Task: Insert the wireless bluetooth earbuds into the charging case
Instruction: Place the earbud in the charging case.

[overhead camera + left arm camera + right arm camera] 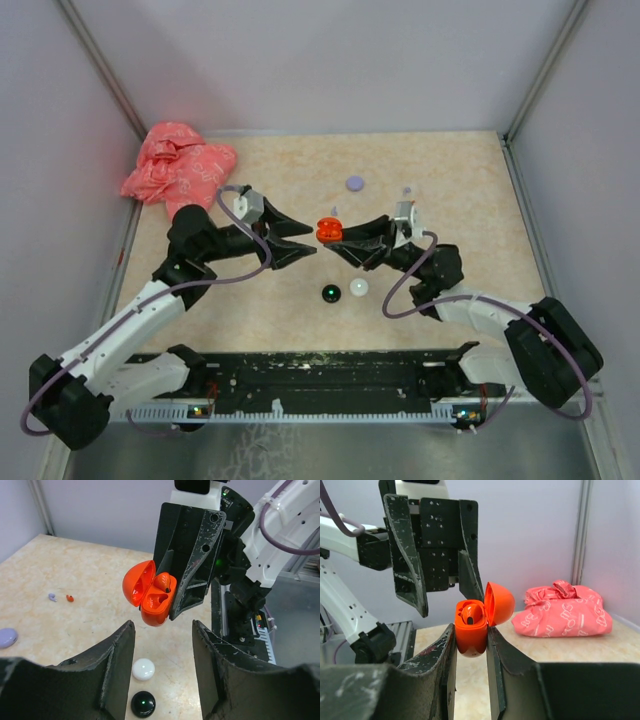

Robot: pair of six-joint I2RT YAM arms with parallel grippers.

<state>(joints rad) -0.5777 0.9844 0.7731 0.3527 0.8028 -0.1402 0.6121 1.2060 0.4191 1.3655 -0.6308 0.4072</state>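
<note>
An orange-red charging case (470,635) hangs above the table with its lid (500,602) open, and my right gripper (470,636) is shut on its body. One orange-red earbud (470,613) sits in a socket of the case (156,602); the socket beside it shows empty. My left gripper (163,630) is open and holds nothing, its tips just short of the case in the top view (328,230). A lilac earbud (52,597) and an orange-red earbud (70,598) lie loose on the table farther back.
A white ball (143,669) and a black ball (143,704) lie on the table below the left gripper. A lilac disc (355,183) lies farther back. A crumpled pink bag (178,170) fills the back left corner. Walls close in the table on three sides.
</note>
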